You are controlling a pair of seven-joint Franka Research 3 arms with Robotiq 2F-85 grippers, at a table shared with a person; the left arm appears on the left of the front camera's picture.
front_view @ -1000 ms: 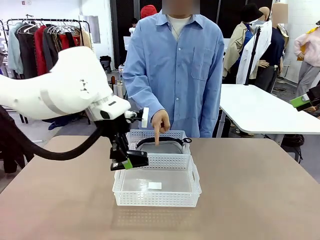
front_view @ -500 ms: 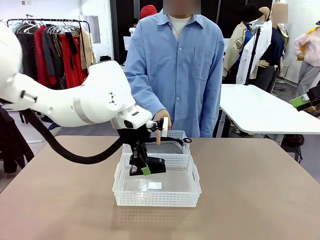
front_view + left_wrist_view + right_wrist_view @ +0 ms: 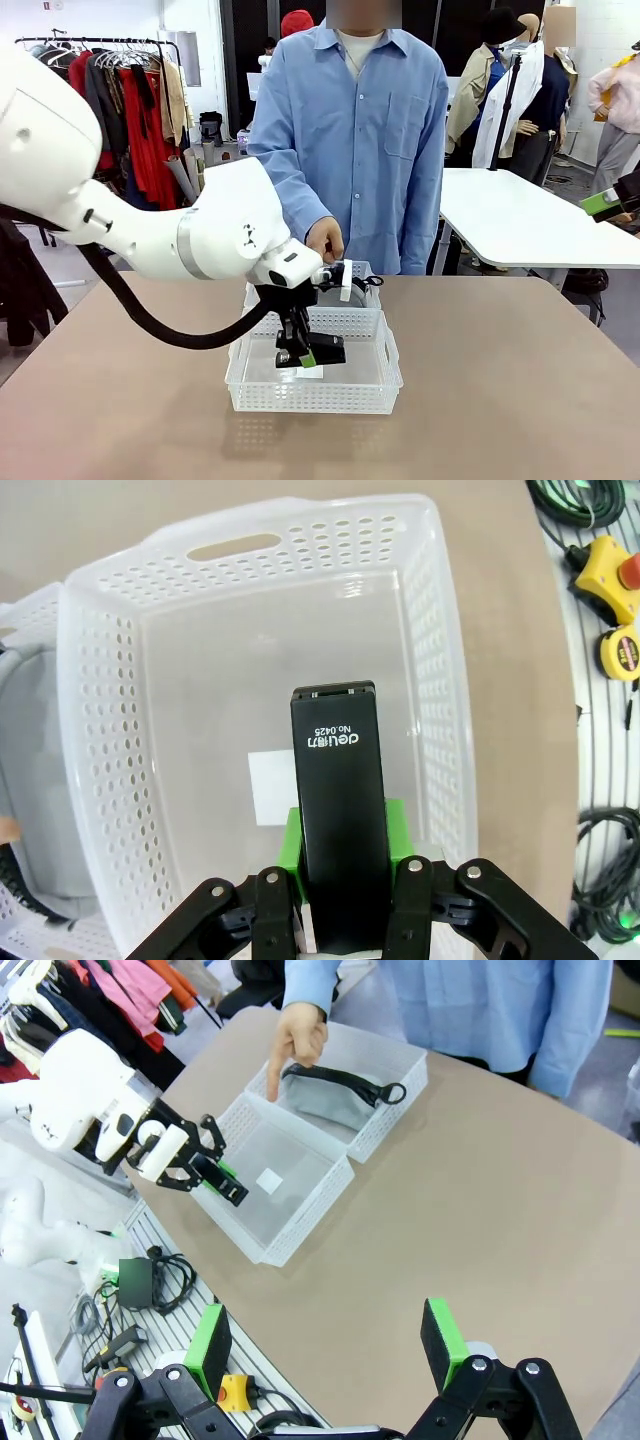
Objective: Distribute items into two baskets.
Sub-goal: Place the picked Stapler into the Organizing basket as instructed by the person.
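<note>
My left gripper [image 3: 312,353] is shut on the small black stapler [image 3: 322,350] and holds it just above the inside of the near white basket [image 3: 390,372]. Seen from the left wrist, the stapler [image 3: 340,810] sticks out between the green pads [image 3: 291,852] over the basket floor, close to its white label [image 3: 268,785]. The far basket [image 3: 362,270] touches the near one and holds the grey pouch [image 3: 335,1100] with its black strap. The person's hand [image 3: 325,240] points down at the far basket. My right gripper [image 3: 325,1345] hangs open and empty, high above the table's side.
The person stands at the far edge behind the baskets. Bare tabletop [image 3: 500,380] lies to the right and left of them. Yellow stop buttons [image 3: 600,565] and cables lie off the table's edge. A second white table [image 3: 520,220] stands at the back right.
My left arm has swung right and down, carrying the stapler from beside the near basket's left rim to over its inside. The person's hand kept pointing at the far basket.
</note>
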